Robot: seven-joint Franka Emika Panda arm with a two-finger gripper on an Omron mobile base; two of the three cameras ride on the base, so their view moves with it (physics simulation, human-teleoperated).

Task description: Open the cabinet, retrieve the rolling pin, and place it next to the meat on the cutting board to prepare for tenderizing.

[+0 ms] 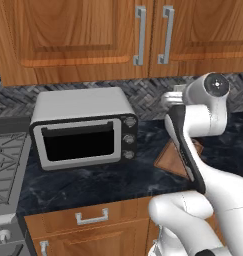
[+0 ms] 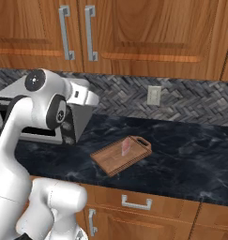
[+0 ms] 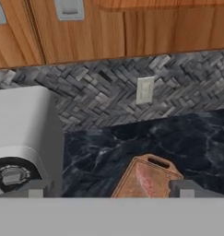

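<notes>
The cabinet (image 1: 78,35) hangs above the counter with both doors shut; its grey bar handles (image 1: 139,35) meet at the centre seam. The rolling pin is hidden. On the dark counter lies the cutting board (image 2: 119,158) with the meat (image 2: 126,147) on it; both also show in the hand view, the board (image 3: 127,184) and the meat (image 3: 148,179). My gripper (image 3: 111,189) is open, its fingertips (image 3: 36,189) wide apart and empty. It hovers above the counter, level with the toaster oven's top, facing the backsplash below the cabinet.
A silver toaster oven (image 1: 83,130) stands on the counter left of the board, close beside my hand. A stove (image 1: 5,165) lies further left. A wall outlet (image 2: 154,95) sits on the herringbone backsplash. Drawers (image 1: 92,217) front the counter below.
</notes>
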